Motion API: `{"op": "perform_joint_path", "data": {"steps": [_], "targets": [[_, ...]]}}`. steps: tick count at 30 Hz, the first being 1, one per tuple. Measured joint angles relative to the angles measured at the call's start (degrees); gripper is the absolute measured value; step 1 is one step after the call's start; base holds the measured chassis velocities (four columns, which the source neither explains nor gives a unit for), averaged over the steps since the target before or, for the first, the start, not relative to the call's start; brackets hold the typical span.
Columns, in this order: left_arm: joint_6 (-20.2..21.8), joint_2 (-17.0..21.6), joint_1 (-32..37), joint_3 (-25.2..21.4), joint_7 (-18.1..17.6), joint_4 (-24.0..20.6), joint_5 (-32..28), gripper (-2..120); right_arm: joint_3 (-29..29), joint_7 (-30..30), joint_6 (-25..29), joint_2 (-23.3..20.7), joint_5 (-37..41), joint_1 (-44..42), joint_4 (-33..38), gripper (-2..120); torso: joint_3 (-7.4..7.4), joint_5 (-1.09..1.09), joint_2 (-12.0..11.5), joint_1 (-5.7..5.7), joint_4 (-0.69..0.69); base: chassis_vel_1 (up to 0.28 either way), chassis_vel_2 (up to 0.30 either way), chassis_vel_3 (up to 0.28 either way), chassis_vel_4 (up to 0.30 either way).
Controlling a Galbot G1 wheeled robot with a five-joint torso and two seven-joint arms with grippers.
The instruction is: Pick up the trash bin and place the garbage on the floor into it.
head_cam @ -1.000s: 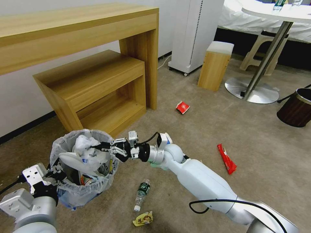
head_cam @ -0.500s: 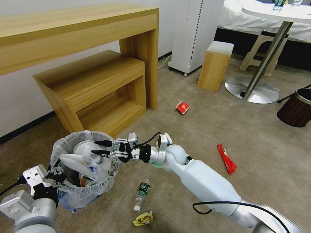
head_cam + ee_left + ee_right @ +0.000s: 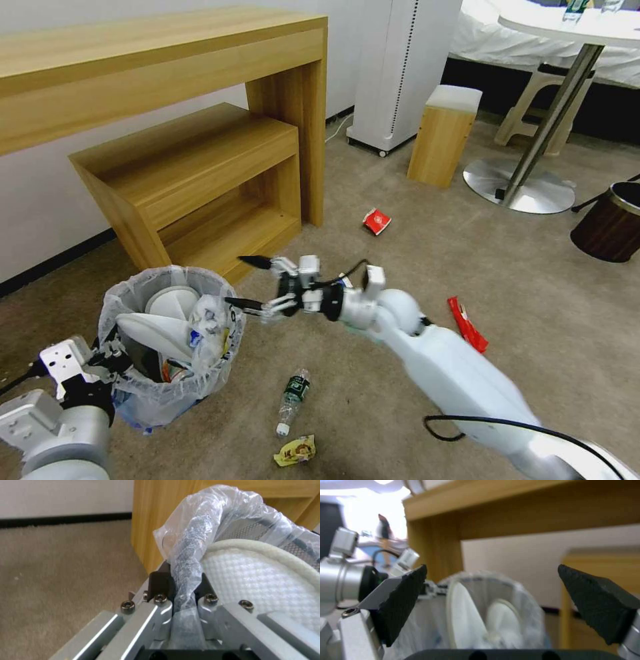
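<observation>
The trash bin (image 3: 167, 393), black with a crinkly whitish bag, hangs low at the left. My left gripper (image 3: 115, 360) is shut on its near rim; in the left wrist view the fingers (image 3: 160, 582) pinch the bagged rim (image 3: 186, 562). White slippers (image 3: 160, 327) and a crumpled clear wrapper (image 3: 210, 319) lie inside. My right gripper (image 3: 243, 283) stands wide open and empty just right of the bin's rim, facing the bin (image 3: 493, 600). On the floor (image 3: 400, 253) lie a clear bottle (image 3: 292, 399), a yellow wrapper (image 3: 295, 451), a red wrapper (image 3: 467, 325) and a red cup (image 3: 376, 221).
A wooden desk (image 3: 160, 60) and a lower shelf unit (image 3: 193, 180) stand close behind the bin. Farther back are a white appliance (image 3: 400, 67), a wooden stool (image 3: 443, 133) and a round table's metal base (image 3: 520, 187). A brown bin (image 3: 610, 227) sits at the right edge.
My right gripper opened over the bin and let a crumpled whitish piece drop inside. It then drew back to the right, clear of the rim. The left gripper kept holding the bin.
</observation>
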Motion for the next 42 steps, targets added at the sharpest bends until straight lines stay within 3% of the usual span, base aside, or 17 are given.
{"op": "perform_joint_path", "data": {"steps": [3,6,7,9,16,19,33,36,42], "targets": [[0.7,0.1,-0.2,-0.2,-0.4,0.5,-2.1,3,3.0,4.9,-3.4,-3.3,-2.6,-4.7,4.7,100,0.0,-0.01,0.0,0.0,-0.01,0.0,0.0,0.0,0.0],[1.9,0.2,-0.5,-0.3,-1.4,0.6,-6.1,3,8.1,14.6,-8.7,-6.8,-4.6,-12.0,12.1,100,0.0,-0.02,0.0,0.0,-0.01,0.0,0.0,0.0,0.0],[1.9,0.2,-0.5,-0.3,-1.4,0.6,-6.1,3,8.1,14.6,-8.7,-6.8,-4.6,-12.0,12.1,100,0.0,-0.02,0.0,0.0,-0.01,0.0,0.0,0.0,0.0],[2.4,0.1,-0.7,-0.2,-1.8,0.6,-7.7,3,11.0,20.4,-12.4,-8.6,-5.0,-16.2,16.3,100,0.0,0.0,0.0,0.0,-0.01,0.0,0.0,0.0,0.0],[2.4,-0.3,-0.4,0.0,-2.1,0.0,-7.9,3,16.2,29.4,-20.1,-10.8,-7.5,-25.5,23.1,100,-0.01,0.0,0.0,0.0,0.0,0.0,0.0,0.0,0.0],[2.5,-0.4,-0.2,-0.2,-2.3,-0.4,-8.5,3,16.4,36.9,-26.5,-11.3,-7.0,-28.8,25.2,100,0.0,-0.01,0.0,0.0,-0.01,0.0,0.0,0.0,0.0],[2.7,-0.4,2.5,-1.1,-3.0,-0.5,-9.4,3,11.8,38.5,-37.2,-9.9,-7.6,-27.0,21.4,100,0.0,-0.02,0.0,0.0,0.01,0.0,0.0,0.0,0.0],[2.7,-0.4,3.2,-1.3,-3.0,-0.5,-9.1,3,9.3,38.9,-41.9,-9.1,-8.4,-25.6,18.8,100,0.0,-0.02,0.0,0.0,0.0,0.0,0.0,0.0,0.0],[2.6,-1.4,3.6,-0.5,-3.0,-0.5,-7.3,3,3.9,27.2,-42.8,-8.1,-18.9,-22.5,10.6,100,0.0,-0.02,0.0,0.0,0.0,0.0,0.0,0.0,0.0]]}}
